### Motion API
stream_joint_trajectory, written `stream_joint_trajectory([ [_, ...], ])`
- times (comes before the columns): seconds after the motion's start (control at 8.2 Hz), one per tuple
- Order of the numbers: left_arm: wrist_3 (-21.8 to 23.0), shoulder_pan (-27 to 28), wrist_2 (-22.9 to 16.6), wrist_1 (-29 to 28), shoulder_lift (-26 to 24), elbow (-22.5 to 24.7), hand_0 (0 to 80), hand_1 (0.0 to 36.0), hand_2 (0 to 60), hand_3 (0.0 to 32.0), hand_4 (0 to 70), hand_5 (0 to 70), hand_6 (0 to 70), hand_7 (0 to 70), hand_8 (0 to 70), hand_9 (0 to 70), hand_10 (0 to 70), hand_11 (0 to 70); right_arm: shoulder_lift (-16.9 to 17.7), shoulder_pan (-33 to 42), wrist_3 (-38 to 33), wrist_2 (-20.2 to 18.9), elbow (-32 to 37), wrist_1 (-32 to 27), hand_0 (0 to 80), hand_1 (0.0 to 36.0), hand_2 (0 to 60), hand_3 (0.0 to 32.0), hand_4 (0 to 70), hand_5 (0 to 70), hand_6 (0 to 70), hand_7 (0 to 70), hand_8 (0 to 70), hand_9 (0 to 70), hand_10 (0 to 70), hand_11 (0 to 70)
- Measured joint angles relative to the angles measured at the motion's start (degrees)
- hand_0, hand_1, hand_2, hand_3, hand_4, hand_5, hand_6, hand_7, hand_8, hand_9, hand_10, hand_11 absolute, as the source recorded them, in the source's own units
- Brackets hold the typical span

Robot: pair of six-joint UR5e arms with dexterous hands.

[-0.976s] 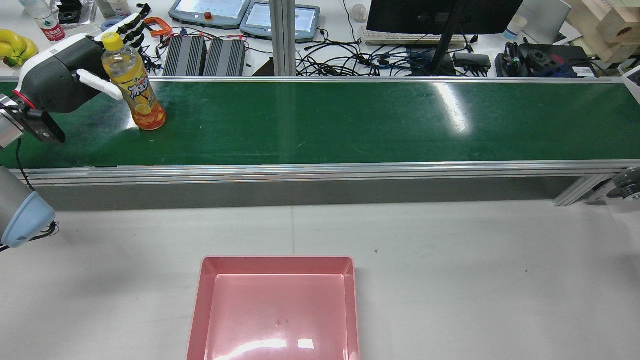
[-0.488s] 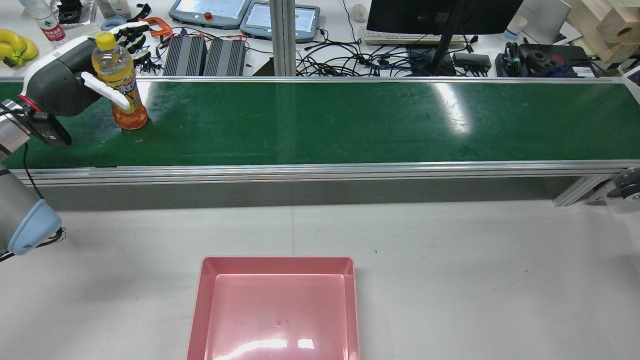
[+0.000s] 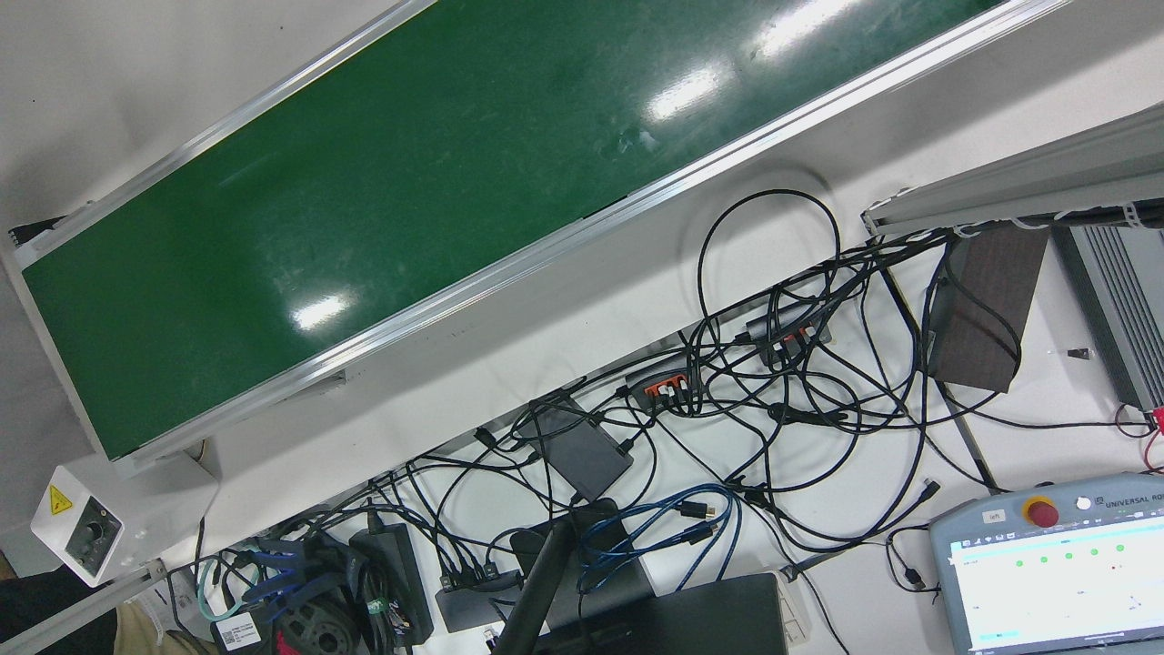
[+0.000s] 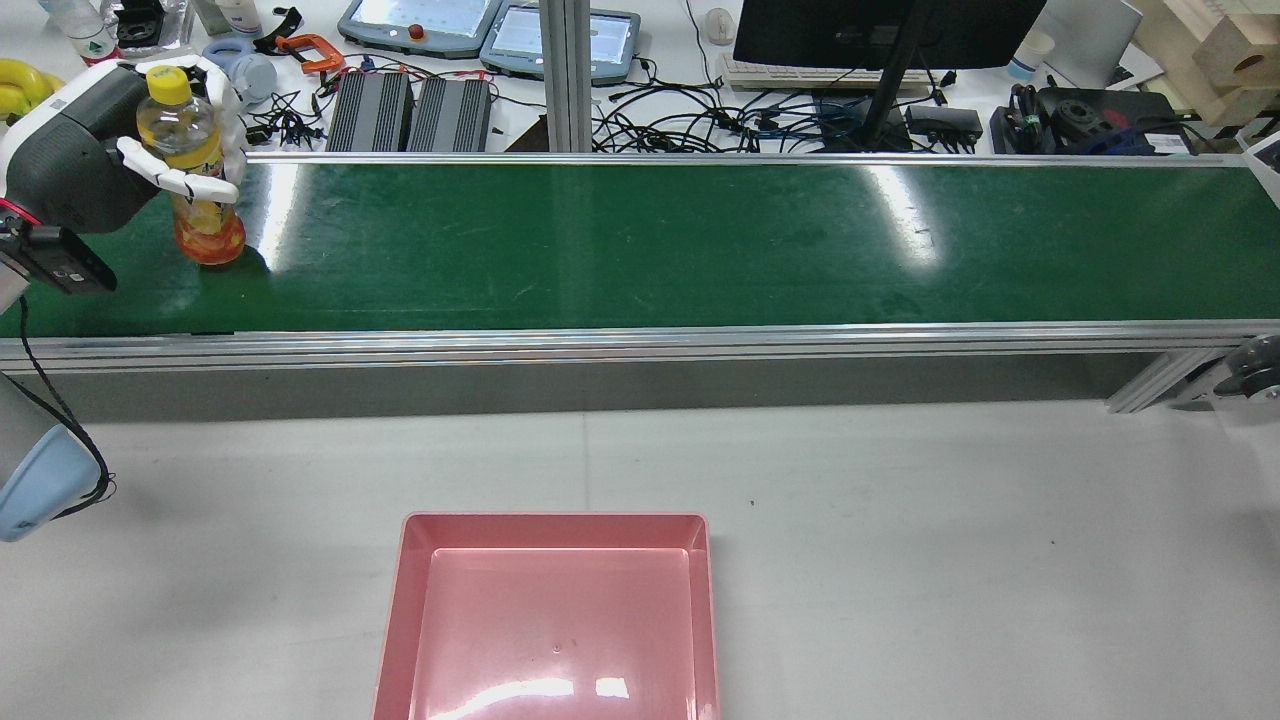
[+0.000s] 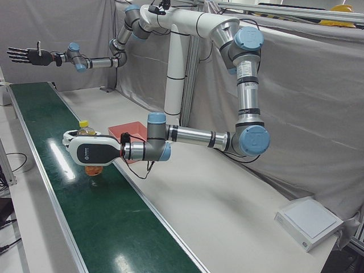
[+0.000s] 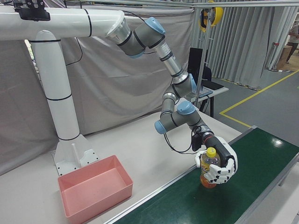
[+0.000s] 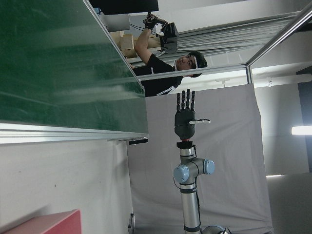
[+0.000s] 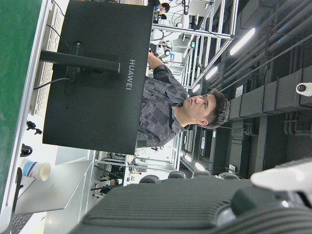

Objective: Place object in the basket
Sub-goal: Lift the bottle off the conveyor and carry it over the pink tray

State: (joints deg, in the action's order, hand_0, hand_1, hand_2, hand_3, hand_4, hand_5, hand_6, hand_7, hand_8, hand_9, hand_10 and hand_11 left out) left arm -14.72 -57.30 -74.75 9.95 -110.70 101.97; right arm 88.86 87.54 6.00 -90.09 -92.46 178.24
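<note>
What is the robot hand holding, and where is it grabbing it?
The left hand grips the yellow-capped plastic bottle of orange drink around its middle, upright on the green belt. The right hand holds nothing.

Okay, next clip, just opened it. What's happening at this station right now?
The left hand has its fingers wrapped around a yellow-capped orange drink bottle that stands upright at the far left end of the green conveyor belt. The pink basket sits empty on the white table, well away from the bottle. The right hand is open, held out in the air, holding nothing.
</note>
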Motion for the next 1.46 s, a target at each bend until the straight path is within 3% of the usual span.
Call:
stream_joint_trajectory([
  [0.49, -0.4, 3.9, -1.8, 4.7, 0.0, 5.2, 64.2, 25.6, 60.0, 0.0, 70.0, 70.0, 70.0, 70.0, 70.0, 70.0, 70.0, 70.0, 0.0, 0.0, 0.0, 0.0, 0.0, 0.0, 0.0, 0.0, 0.0, 0.0, 0.0, 0.0, 0.0, 0.0, 0.0, 0.0, 0.0, 0.0],
  [0.73, -0.7, 7.9, -2.3, 7.2, 0.0, 10.8, 64.2, 25.9, 60.0, 0.0, 70.0, 70.0, 70.0, 70.0, 70.0, 70.0, 70.0, 70.0, 0.0, 0.0, 0.0, 0.0, 0.0, 0.0, 0.0, 0.0, 0.0, 0.0, 0.0, 0.0, 0.0, 0.0, 0.0, 0.0, 0.0, 0.0],
  [0.98, -3.1, 13.4, -2.4, 10.6, 0.0, 17.2, 63.7, 24.8, 60.0, 0.0, 70.0, 70.0, 70.0, 70.0, 70.0, 70.0, 70.0, 70.0, 0.0, 0.0, 0.0, 0.0, 0.0, 0.0, 0.0, 0.0, 0.0, 0.0, 0.0, 0.0, 0.0, 0.0, 0.0, 0.0, 0.0, 0.0],
  [1.22, -6.5, 20.4, -1.9, 12.8, 0.0, 21.7, 63.7, 21.1, 60.0, 0.0, 70.0, 70.0, 70.0, 70.0, 70.0, 70.0, 70.0, 70.0, 0.0, 0.0, 0.0, 0.0, 0.0, 0.1, 0.0, 0.0, 0.0, 0.0, 0.0, 0.0, 0.0, 0.0, 0.0, 0.0, 0.0, 0.0],
  [1.46, -9.9, 28.2, 1.3, 13.2, -0.3, 22.9, 67.5, 22.6, 60.0, 0.0, 70.0, 70.0, 70.0, 70.0, 70.0, 70.0, 70.0, 70.0, 0.0, 0.0, 0.0, 0.0, 0.0, 0.0, 0.0, 0.0, 0.0, 0.0, 0.0, 0.0, 0.0, 0.0, 0.0, 0.0, 0.0, 0.0],
])
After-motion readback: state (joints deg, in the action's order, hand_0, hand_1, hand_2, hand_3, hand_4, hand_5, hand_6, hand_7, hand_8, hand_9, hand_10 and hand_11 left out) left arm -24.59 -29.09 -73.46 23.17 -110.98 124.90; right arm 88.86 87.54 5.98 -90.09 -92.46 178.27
